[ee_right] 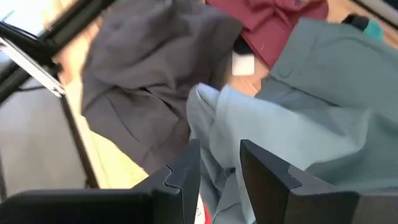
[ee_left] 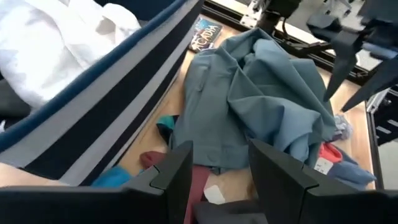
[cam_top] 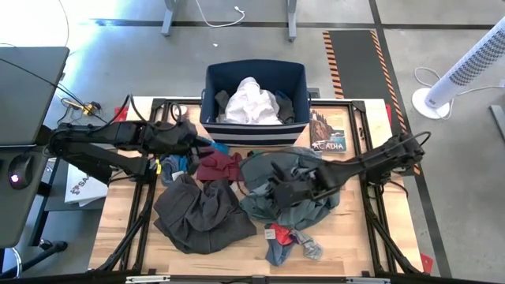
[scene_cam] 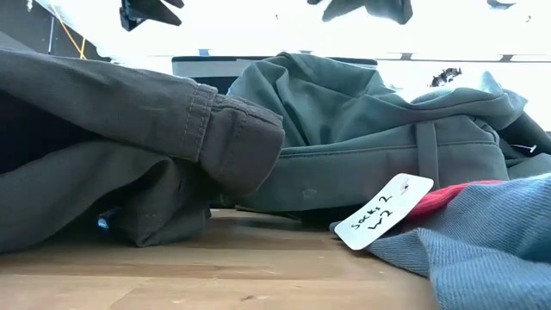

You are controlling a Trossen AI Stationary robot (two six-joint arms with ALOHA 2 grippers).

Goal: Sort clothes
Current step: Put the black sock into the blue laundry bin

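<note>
While the left gripper hovers parted and empty beside the navy bin, which holds white clothes, the wooden table bears grey-brown trousers, a maroon piece and the grey-green shirt; over the shirt, the right gripper stands parted, holding nothing visible.

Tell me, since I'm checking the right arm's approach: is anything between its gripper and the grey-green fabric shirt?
Nothing visible: the right gripper hangs open directly over the crumpled grey-green fabric shirt, fabric showing between its fingers.

Dark grey-brown trousers beside grey-green shirt, white tag against socks.
</note>
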